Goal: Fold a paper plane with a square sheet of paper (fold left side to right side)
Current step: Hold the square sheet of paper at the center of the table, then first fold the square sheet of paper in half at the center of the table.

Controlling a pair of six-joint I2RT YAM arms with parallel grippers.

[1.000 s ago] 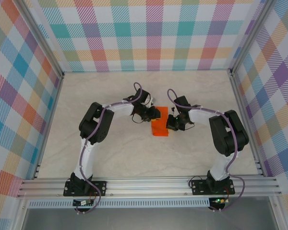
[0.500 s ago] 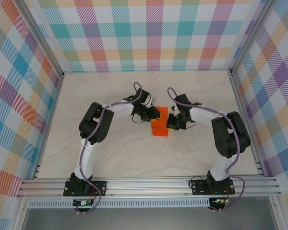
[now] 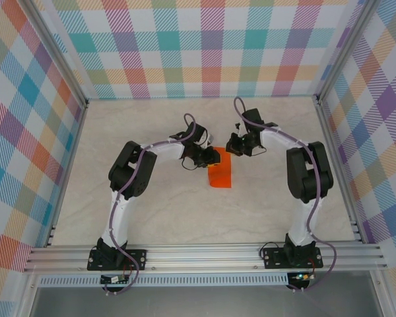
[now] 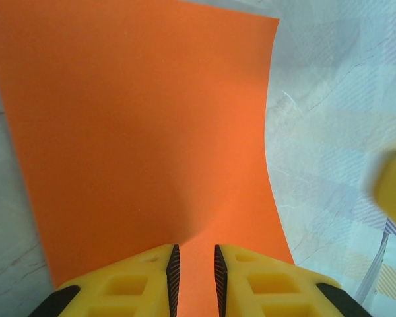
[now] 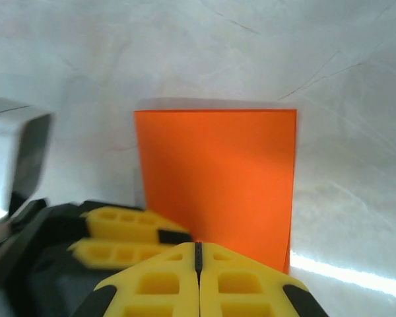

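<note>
The square sheet of paper point(image 3: 220, 173), doubled into a narrow rectangle mid-table point(image 3: 152, 211), seems pinned at its 11 o'clock corner by the left gripper's point(image 4: 195, 267) barely parted tips to stop the fold springing open, while the right gripper point(image 5: 198, 256), clamped on nothing, hovers at 1 o'clock.

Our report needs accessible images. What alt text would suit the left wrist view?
A sheet of bright orange paper lies spread on a pale marbled table. At the bottom edge, the two yellow fingers of the left gripper stand a narrow gap apart, with orange showing between them.
</note>
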